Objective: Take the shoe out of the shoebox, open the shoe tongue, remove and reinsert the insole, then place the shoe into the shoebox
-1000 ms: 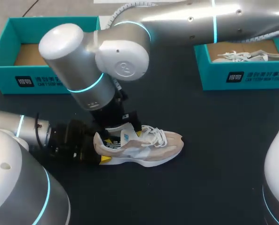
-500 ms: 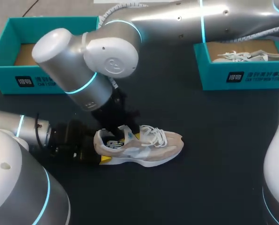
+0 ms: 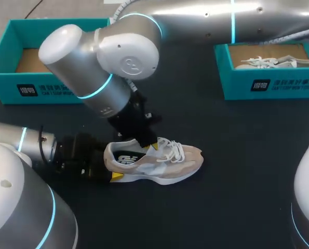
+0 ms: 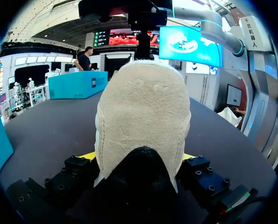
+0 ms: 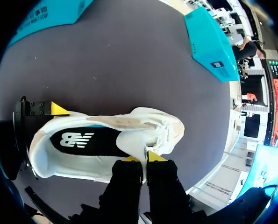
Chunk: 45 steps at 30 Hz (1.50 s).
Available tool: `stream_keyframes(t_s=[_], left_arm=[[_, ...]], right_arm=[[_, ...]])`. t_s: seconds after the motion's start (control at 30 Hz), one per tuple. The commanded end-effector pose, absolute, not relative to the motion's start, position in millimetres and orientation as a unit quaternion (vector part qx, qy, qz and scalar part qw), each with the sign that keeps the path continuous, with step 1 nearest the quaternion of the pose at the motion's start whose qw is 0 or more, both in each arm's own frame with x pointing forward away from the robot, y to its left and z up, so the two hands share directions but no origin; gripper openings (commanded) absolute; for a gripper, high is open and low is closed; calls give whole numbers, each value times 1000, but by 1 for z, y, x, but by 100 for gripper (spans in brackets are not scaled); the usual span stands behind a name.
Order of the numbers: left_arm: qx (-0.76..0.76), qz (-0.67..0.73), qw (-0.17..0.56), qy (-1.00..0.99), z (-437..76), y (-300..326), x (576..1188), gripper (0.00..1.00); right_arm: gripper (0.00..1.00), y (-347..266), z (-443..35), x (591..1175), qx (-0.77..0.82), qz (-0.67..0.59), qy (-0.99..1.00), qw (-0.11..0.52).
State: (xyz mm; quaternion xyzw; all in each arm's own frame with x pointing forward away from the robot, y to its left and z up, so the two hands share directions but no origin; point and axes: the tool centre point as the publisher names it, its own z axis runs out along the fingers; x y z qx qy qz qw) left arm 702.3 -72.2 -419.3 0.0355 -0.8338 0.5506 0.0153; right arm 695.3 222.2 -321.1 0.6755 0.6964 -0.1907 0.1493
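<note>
L gripper (image 4: 139,157) + R gripper (image 5: 142,157) on shoe (image 3: 162,163)

The beige shoe (image 3: 167,165) stands upright, heel (image 4: 141,107) clamped in the left pincer (image 4: 139,161), tongue (image 5: 138,140) pinched in the right pincer (image 5: 139,157), black insole (image 5: 89,140) inside.

1. The head view looks down from above and behind, fairly far off, over the whole dark tabletop (image 3: 237,155).
2. The left wrist view sits low and very near the shoe (image 4: 141,116), facing along the tabletop toward the right.
3. The right wrist view looks steeply down on the shoe from close above.
4. All three share the shoe.
</note>
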Motion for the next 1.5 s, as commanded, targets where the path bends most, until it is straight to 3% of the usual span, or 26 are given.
stream_keyframes(t_s=[0.03, 0.53, 1.17, 1.27, 1.37, 1.47, 1.5], left_arm=[[36, 550, 14, -834, -420, -72, 701, 0], [36, 550, 14, -834, -420, -72, 701, 0], [36, 550, 14, -834, -420, -72, 701, 0], [36, 550, 14, -834, -420, -72, 701, 0], [36, 550, 14, -834, -420, -72, 701, 0], [36, 550, 14, -834, -420, -72, 701, 0], [36, 550, 14, -834, -420, -72, 701, 0]], right_arm=[[0, 191, -307, 693, 759, -140, 614, 164], [0, 138, -314, 706, 750, -128, 629, 158], [0, 95, -373, 710, 745, -104, 649, 111], [12, 97, -382, 710, 746, -102, 650, 102], [16, 99, -388, 709, 745, -105, 652, 92], [46, 99, -388, 708, 745, -114, 651, 90], [50, 99, -386, 707, 747, -115, 649, 90]])
